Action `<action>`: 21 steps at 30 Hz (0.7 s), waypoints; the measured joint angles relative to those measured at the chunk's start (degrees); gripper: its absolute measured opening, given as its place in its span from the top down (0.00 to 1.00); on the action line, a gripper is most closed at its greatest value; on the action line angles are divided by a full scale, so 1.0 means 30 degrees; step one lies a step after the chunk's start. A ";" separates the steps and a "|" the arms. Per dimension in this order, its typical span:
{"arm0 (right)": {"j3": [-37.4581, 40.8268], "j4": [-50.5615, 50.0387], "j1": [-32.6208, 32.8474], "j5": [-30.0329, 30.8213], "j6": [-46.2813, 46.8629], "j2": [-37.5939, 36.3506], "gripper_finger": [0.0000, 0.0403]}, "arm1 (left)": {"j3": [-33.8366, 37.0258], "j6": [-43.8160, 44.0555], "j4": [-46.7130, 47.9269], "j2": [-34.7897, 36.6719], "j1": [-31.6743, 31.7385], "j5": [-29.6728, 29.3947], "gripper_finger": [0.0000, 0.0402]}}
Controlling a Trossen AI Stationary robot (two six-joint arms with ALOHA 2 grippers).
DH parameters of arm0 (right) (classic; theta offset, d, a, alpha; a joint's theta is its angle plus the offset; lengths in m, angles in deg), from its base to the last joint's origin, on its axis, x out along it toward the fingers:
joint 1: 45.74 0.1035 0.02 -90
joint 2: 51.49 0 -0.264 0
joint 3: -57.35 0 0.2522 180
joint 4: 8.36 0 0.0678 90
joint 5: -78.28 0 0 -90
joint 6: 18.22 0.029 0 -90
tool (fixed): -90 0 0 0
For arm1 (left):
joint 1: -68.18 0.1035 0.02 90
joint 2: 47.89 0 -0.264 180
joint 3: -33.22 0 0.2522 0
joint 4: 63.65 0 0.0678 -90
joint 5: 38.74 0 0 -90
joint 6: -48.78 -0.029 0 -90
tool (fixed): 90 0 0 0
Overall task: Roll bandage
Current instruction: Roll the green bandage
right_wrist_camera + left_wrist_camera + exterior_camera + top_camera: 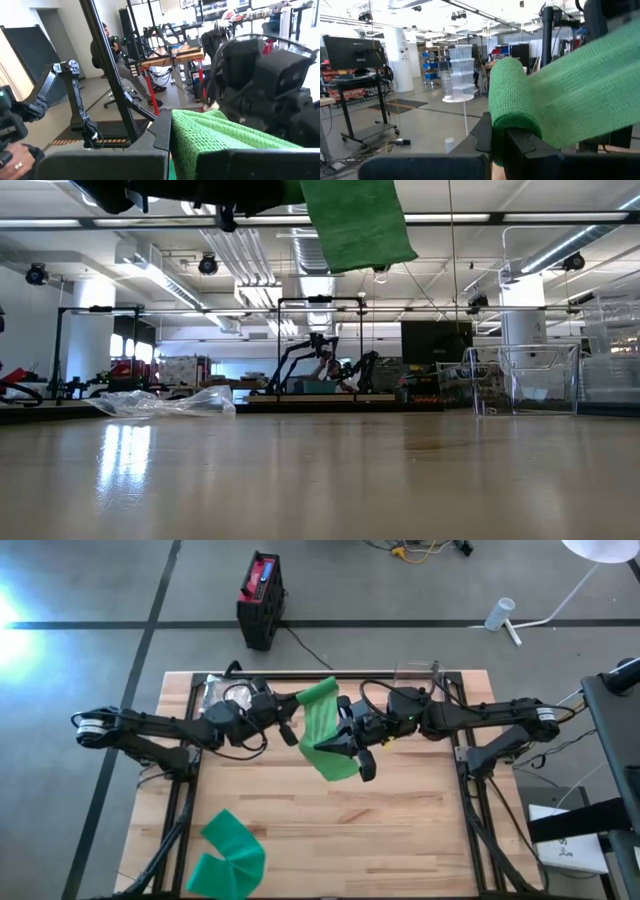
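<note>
A green bandage [322, 725] is held in the air between my two grippers over the middle of the table. Its rolled end [511, 95] sits in my left gripper [502, 134], which reaches in from the table's left [294, 714]. The unrolled strip [590, 95] runs from the roll to my right gripper [347, 743], which is shut on it [186, 145]. In the low view the strip [355, 220] hangs high above the tabletop. A second green bandage [228, 855] lies loose on the table at the near left. My left gripper pinches the bandage's rolled end [506, 122] between its two fingers [484, 132], which lie across the roll. The roll is lifted clear of the table, and the strip leads off it toward my right gripper. My right gripper pinches the unrolled strip [197, 132] between its two fingers [159, 131], coming level from the table's right. The strip is clear of the table, and a short free end [343, 766] reaches past the fingers toward the near side.
A crumpled clear plastic bag [213, 692] lies at the far left of the table and also shows in the low view [165, 402]. A clear plastic box [416, 671] stands at the far edge, right of the middle [525, 377]. Bare wooden tabletop [380, 830] lies toward the near side.
</note>
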 joint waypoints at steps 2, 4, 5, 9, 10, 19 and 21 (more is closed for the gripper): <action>0.0007 -0.0103 0.0033 -0.0052 0.0000 0.0008 0.99 | -0.0249 0.0188 -0.0058 0.0229 0.0006 -0.0007 0.98; 0.0007 -0.0066 0.0103 -0.0072 -0.0093 0.0008 0.99 | -0.0477 0.1049 -0.0067 0.0531 0.0006 -0.0020 0.98; 0.0007 -0.0066 0.0117 -0.0133 -0.0132 0.0008 0.99 | -0.0575 0.1645 -0.0054 0.0646 0.0006 -0.0009 0.98; 0.0007 -0.0192 0.0102 -0.0533 -0.0171 0.0008 0.99 | -0.0900 0.2854 -0.0104 0.0975 0.0013 0.0836 0.98; 0.0007 -0.0225 0.0106 -0.0575 -0.0213 0.0008 0.99 | -0.0944 0.3190 -0.0125 0.0982 0.0022 0.0931 0.98; 0.0007 -0.0339 0.0182 -0.0620 -0.0193 -0.0021 0.99 | -0.0788 0.4035 0.0044 0.0985 0.0643 0.0964 0.98; 0.0007 -0.0290 0.0180 -0.0613 -0.0255 -0.0075 0.99 | -0.0697 0.3975 0.0039 0.0842 0.0807 0.0950 0.98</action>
